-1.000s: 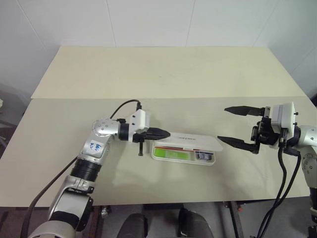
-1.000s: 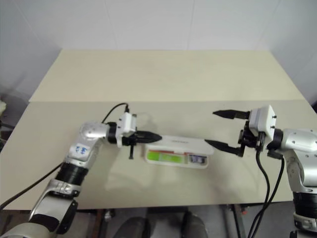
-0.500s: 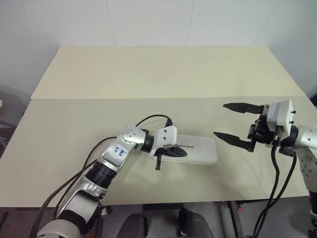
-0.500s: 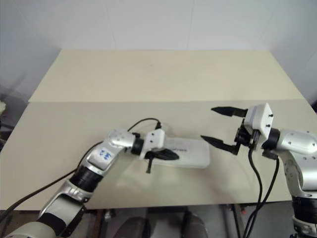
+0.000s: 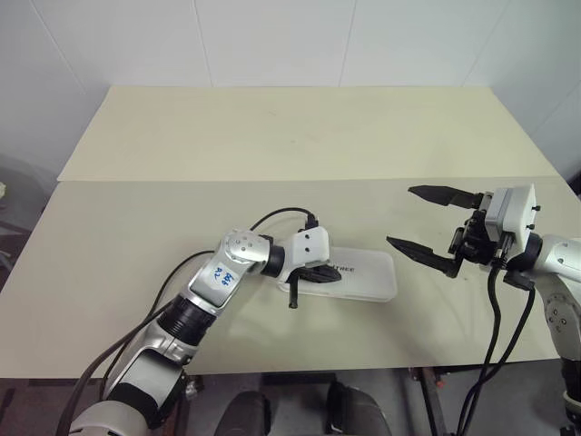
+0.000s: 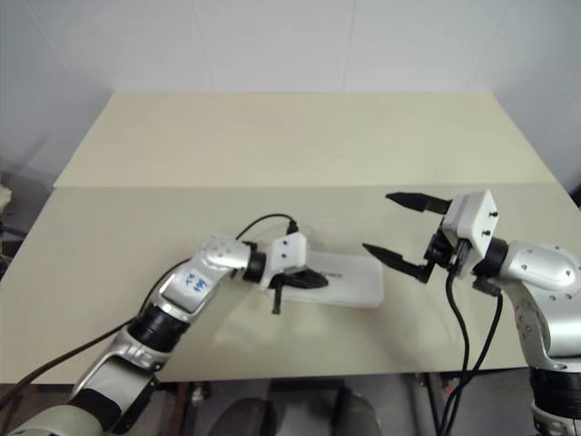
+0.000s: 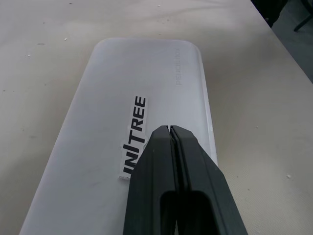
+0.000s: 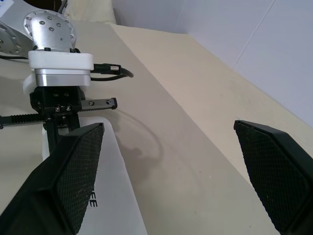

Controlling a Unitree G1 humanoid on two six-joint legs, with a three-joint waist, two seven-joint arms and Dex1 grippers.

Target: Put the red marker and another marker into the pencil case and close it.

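The white pencil case (image 5: 368,279) lies flat on the table with its lid down, dark lettering (image 7: 135,134) on top. My left gripper (image 5: 329,275) is shut, and its black fingers (image 7: 186,166) rest on the left part of the lid. My right gripper (image 5: 399,216) hovers open just right of the case, with nothing between its fingers (image 8: 76,171). The red marker and the other marker are hidden.
The case sits near the front of a cream table (image 5: 127,236). A second table top (image 5: 300,127) joins it behind, along a seam. A white wall rises at the back. The left arm's black cable (image 5: 272,216) loops over the table beside the case.
A second ago the case stood open with its contents showing. The left gripper swung right and down onto the lid, and the case is now closed. The right gripper has hardly moved.
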